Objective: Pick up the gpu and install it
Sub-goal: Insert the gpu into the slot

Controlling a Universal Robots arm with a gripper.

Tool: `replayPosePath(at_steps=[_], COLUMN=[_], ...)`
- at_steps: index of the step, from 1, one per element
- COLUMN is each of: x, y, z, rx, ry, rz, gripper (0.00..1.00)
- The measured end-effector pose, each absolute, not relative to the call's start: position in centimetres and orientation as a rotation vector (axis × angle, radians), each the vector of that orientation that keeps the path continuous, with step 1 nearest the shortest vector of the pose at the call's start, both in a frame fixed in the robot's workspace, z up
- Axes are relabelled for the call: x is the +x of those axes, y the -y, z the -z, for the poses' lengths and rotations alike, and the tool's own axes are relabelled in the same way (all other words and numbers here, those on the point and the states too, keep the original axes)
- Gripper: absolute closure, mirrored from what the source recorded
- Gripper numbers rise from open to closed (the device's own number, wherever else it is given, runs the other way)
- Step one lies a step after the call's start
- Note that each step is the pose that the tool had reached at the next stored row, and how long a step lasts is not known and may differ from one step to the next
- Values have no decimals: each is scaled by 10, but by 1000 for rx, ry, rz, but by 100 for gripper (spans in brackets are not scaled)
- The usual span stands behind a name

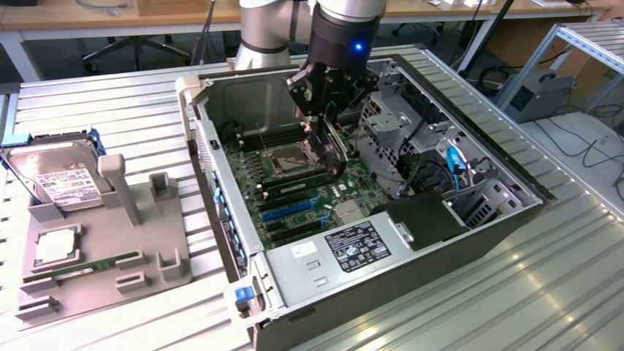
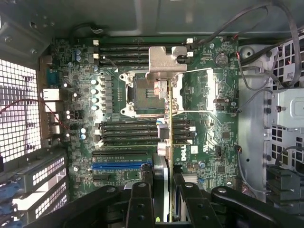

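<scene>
Gpu [image 1: 335, 150] hangs on edge over the motherboard [image 1: 292, 197], clamped between the two black fingers [image 1: 317, 91] of the gripper [image 1: 326, 121]. The card stands upright, its flat faces vertical. Whether its lower edge touches the motherboard cannot be told.

In the wrist view the gpu [image 2: 170, 142] appears as a thin green line crossing the motherboard [image 2: 209, 95]. It runs just beside the CPU socket [image 2: 142, 92] and over the dark memory slots below that socket. Its silvery metal bracket [image 2: 166, 59] sits at the far end, above the motherboard's upper memory slots. The gripper [image 2: 164, 194] closes on the near end of the card, with a finger [image 2: 141, 197] pressed to each face. A blue expansion slot [image 2: 118, 166] lies on the motherboard near the gripper, to one side of the card.

The motherboard lies on the floor of an open computer case [image 1: 468, 241], which rests on a ribbed metal table [image 1: 117, 110]. Outside the case, well apart from the motherboard toward the exterior view's left, a grey holder [image 1: 146, 219] carries a hard drive [image 1: 63, 179] and a narrow green memory stick [image 1: 83, 267].
</scene>
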State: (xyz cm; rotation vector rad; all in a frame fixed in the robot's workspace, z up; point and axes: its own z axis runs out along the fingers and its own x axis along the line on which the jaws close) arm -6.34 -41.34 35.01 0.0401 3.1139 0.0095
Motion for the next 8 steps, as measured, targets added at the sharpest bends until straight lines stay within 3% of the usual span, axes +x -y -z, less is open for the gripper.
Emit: replayPosePath(at_steps=[8], x=[-63], y=[413], z=[-350], rx=[-7], ry=[-3114], rz=[-10], gripper=[73])
